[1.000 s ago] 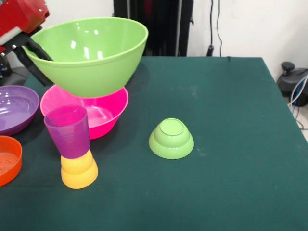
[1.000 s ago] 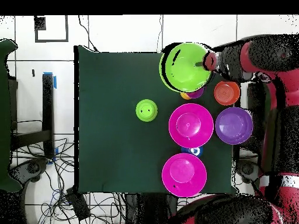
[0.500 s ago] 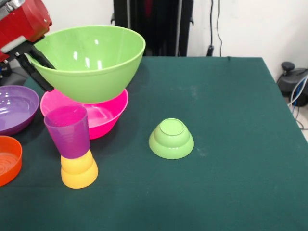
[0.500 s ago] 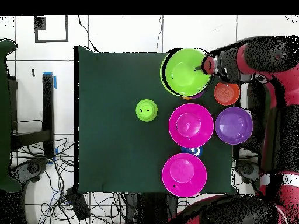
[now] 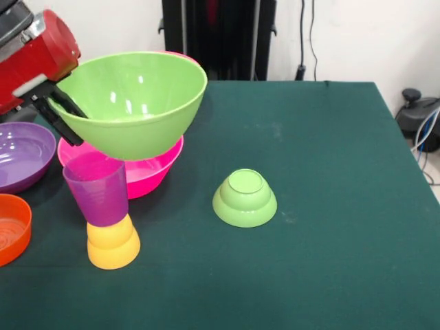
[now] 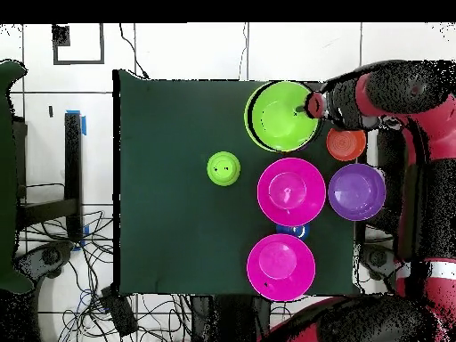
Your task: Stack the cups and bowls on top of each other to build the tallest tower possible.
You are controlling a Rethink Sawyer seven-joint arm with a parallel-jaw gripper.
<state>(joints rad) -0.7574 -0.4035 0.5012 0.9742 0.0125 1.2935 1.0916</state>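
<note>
Gripper [image 5: 63,113] fingers [image 5: 67,103] black, clamped on near-left rim of the large lime green bowl [image 5: 134,103], one finger inside the wall, one outside; bowl held off the table, tilted, mouth facing the camera in front view. Red wrist housing [image 5: 38,58] sits just behind the rim, top-left. Lime bowl hangs over the purple cup stack, near a hot pink bowl [image 5: 148,168] resting on the green table [image 5: 330,206]; contact between lime bowl and stack can't be told. In overhead view lime bowl [image 6: 281,116] is at the table's top-right edge w/ gripper [image 6: 307,105] on its right rim.

Just in front of pink bowl: translucent purple cup [image 5: 97,187] upright on an inverted yellow-orange cup [image 5: 113,242], 2-high stack. Left edge: wide purple bowl [image 5: 20,155], orange bowl [image 5: 10,227] nearer. Small green bowl [image 5: 245,198] upside down mid-table, well apart from the rest. Overhead shows second hot pink bowl [image 6: 280,265] and small blue bowl [image 6: 295,231], mostly hidden between the two pinks.

No brand, label or text readable on anything
</note>
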